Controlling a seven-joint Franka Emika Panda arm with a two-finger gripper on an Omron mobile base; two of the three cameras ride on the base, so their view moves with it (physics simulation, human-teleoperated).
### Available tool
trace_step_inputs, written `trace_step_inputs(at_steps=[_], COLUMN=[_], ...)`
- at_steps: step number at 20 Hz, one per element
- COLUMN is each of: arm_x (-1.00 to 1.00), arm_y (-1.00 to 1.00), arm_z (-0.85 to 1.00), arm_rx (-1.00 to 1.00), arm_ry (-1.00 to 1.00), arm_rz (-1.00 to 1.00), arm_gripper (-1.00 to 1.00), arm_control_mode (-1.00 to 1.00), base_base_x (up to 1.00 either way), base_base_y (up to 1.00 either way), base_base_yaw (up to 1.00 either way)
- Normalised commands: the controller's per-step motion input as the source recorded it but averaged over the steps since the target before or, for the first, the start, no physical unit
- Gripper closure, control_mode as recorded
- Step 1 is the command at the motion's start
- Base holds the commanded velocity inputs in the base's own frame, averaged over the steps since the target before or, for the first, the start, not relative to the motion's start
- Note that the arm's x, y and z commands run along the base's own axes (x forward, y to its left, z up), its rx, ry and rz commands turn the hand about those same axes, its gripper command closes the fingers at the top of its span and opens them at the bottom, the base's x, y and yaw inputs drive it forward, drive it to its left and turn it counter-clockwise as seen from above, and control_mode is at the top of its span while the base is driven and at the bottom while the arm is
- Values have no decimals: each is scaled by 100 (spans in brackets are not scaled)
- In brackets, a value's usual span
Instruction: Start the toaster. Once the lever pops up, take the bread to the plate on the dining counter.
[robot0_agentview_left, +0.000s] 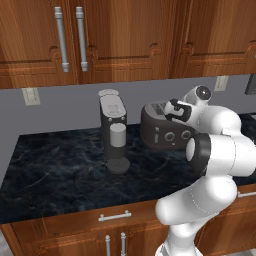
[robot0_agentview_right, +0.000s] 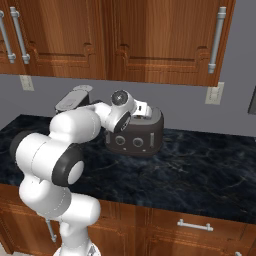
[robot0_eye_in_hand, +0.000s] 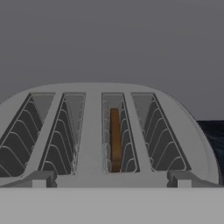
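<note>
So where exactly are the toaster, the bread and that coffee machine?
toaster (robot0_agentview_right: 137, 137): right base view, on its dark front face between the two knobs.
bread (robot0_eye_in_hand: 114, 140): hand view, on the brown slice's top edge inside a slot.
coffee machine (robot0_agentview_left: 113, 125): left base view, on its grey front.

One toaster (robot0_agentview_left: 162, 131) on the black marbled counter (robot0_agentview_left: 60, 175), four slots (robot0_eye_in_hand: 65, 133) across its top, two round knobs (robot0_agentview_right: 129, 141) on the front. One bread slice (robot0_eye_in_hand: 115, 140), standing in the third slot from the left in the hand view. One coffee machine (robot0_agentview_left: 113, 131) beside the toaster. One arm, one gripper (robot0_eye_in_hand: 111, 178), two dark fingertips (robot0_eye_in_hand: 39, 179) spread wide. Two wall outlets (robot0_agentview_left: 30, 96) in the left base view.
</note>
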Motion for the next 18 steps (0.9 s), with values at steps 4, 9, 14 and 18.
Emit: trace_step_inputs(at_steps=[4,9,14,18], arm_x=[0,0,0,0], arm_y=[0,0,0,0], arm_z=[0,0,0,0], arm_rx=[0,0,0,0], arm_ry=[0,0,0,0], arm_rz=[0,0,0,0], arm_gripper=[-100,-100,-100,-100], arm_control_mode=[-100,-100,-100,-100], base_base_x=[0,0,0,0], base_base_y=[0,0,0,0], base_base_yaw=[0,0,0,0])
